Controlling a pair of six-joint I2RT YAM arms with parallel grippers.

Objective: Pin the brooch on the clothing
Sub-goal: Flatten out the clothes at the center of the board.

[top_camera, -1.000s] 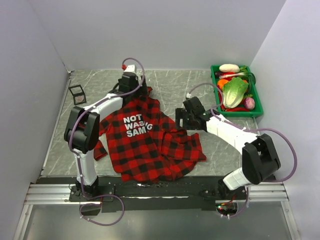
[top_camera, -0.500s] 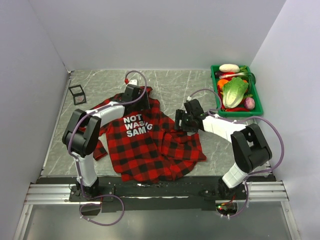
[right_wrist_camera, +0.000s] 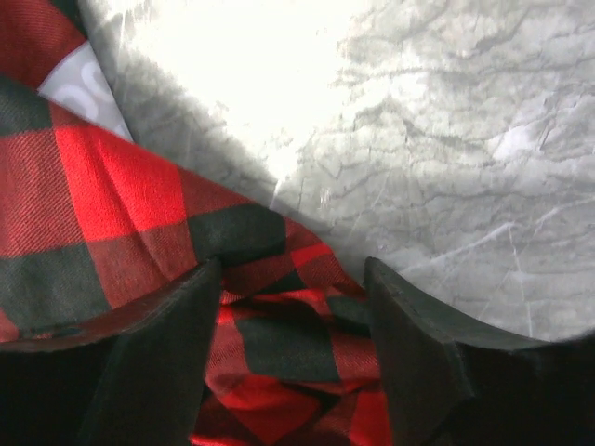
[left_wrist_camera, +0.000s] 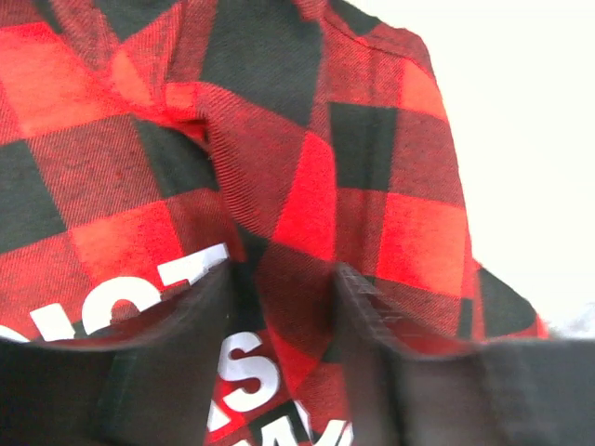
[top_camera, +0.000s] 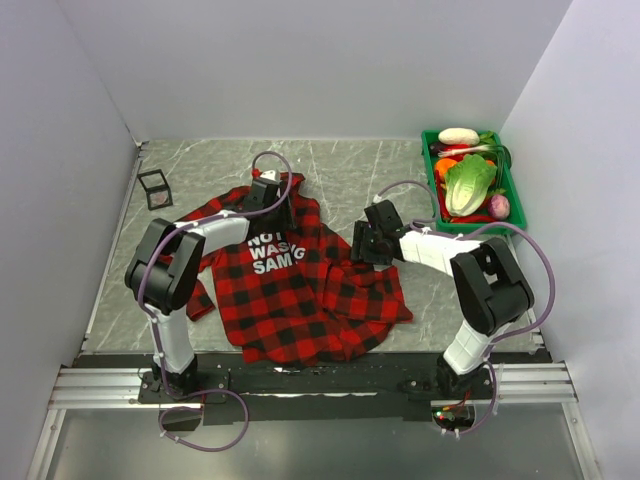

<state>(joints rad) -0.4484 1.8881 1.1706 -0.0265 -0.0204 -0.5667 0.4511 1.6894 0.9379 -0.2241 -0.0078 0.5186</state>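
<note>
The clothing (top_camera: 300, 290), a red-and-black plaid shirt with white letters, lies crumpled in the middle of the table. My left gripper (top_camera: 272, 205) is down on its collar end. In the left wrist view the left gripper (left_wrist_camera: 282, 279) stands part-way open astride a raised fold of the clothing (left_wrist_camera: 279, 167), with white letters showing in the gap. My right gripper (top_camera: 362, 245) is at the shirt's right edge. There the right gripper (right_wrist_camera: 293, 269) is open, with bunched clothing (right_wrist_camera: 93, 204) lying between its fingers. The brooch is out of view.
A green bin (top_camera: 480, 228) holding lettuce (top_camera: 468, 183) and other vegetables stands at the back right. A small black wire-frame cube (top_camera: 154, 188) sits at the back left. Grey marbled table (right_wrist_camera: 446, 139) shows beyond the shirt's edge. Walls close in on three sides.
Both arms have come down toward the shirt, the left from behind the collar onto it. Both sets of jaws have narrowed around the cloth, the left more than the right.
</note>
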